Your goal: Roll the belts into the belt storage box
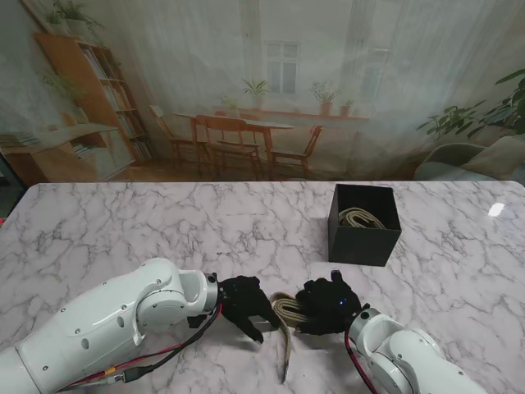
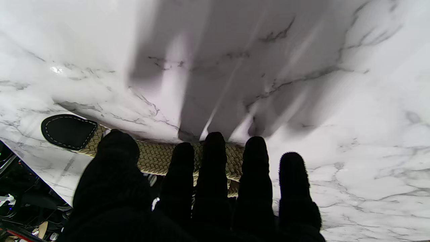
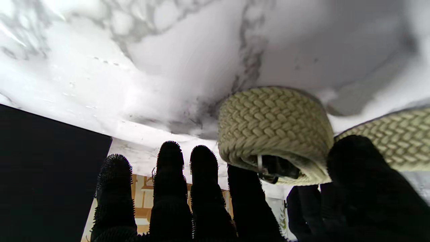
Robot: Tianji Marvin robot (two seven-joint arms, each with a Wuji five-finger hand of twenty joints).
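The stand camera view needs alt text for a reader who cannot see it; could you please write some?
Two black-gloved robot hands, the left robot hand and right robot hand, meet over a partly rolled tan woven belt on a white marble table, its loose tail trailing nearer to me. Farther away to the right, a black storage box already holds another coiled belt.

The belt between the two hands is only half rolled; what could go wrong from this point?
1. The coil is held only loosely at the right hand; if the hold slips, it may spring open.
2. The tail lies close to the near table edge under the left hand; it could slide off.
3. The black box already holds a rolled belt, so a loose coil may not fit beside it.
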